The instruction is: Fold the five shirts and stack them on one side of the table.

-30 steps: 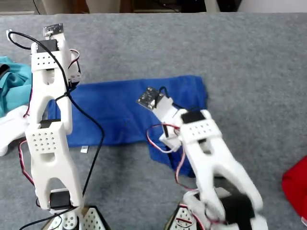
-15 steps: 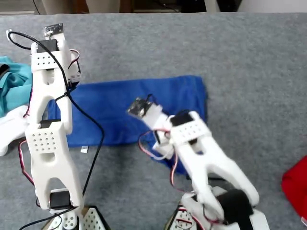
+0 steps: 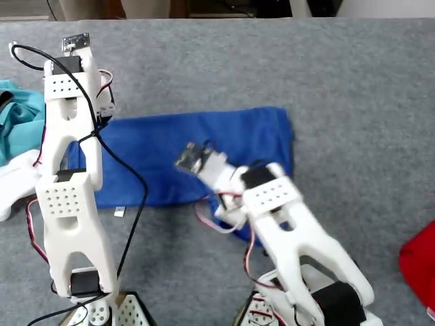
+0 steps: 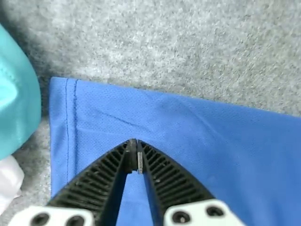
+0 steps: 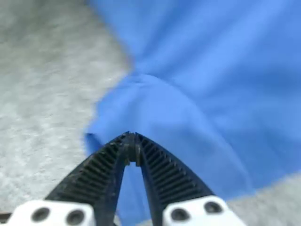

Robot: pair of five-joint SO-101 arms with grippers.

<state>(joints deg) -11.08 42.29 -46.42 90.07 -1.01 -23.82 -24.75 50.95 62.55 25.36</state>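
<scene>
A blue shirt (image 3: 170,156) lies spread flat across the middle of the grey table. My left gripper (image 4: 134,155) is shut, its tips over the shirt's (image 4: 211,141) left end near the hemmed edge; the cloth there lies flat. In the high view this gripper (image 3: 102,117) sits under the left arm. My right gripper (image 5: 131,149) is shut, its tips over a fold of the blue shirt (image 5: 211,70) at its near right part. From above, the right arm covers that fold, and a blue flap (image 3: 234,221) shows beneath it.
A teal shirt (image 3: 17,119) and a white shirt (image 3: 13,183) lie bunched at the table's left edge, close to the blue shirt's end. A red shirt (image 3: 420,265) lies at the right edge. Bare grey table (image 3: 353,102) stretches at the back and right.
My right arm has swung left over the near right flap of the blue shirt. The left arm has stayed still.
</scene>
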